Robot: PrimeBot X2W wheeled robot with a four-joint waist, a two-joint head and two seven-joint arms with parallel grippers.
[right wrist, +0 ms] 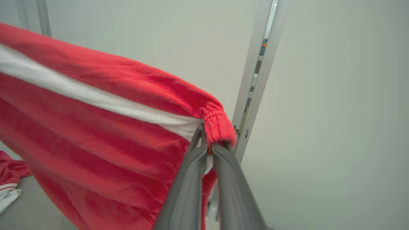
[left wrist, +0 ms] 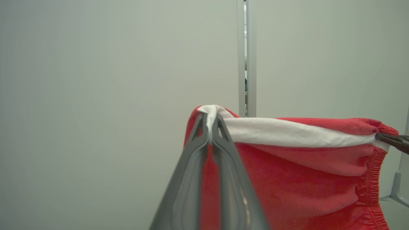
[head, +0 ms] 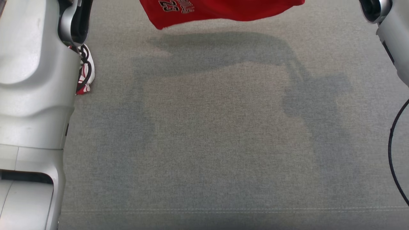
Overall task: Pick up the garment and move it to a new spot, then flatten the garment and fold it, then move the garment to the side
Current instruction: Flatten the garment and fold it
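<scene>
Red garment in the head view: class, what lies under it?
Under the red garment, which hangs clear, lies the grey cloth surface carrying its shadow. The strip of surface behind its hanging hem is covered and cannot be seen.
</scene>
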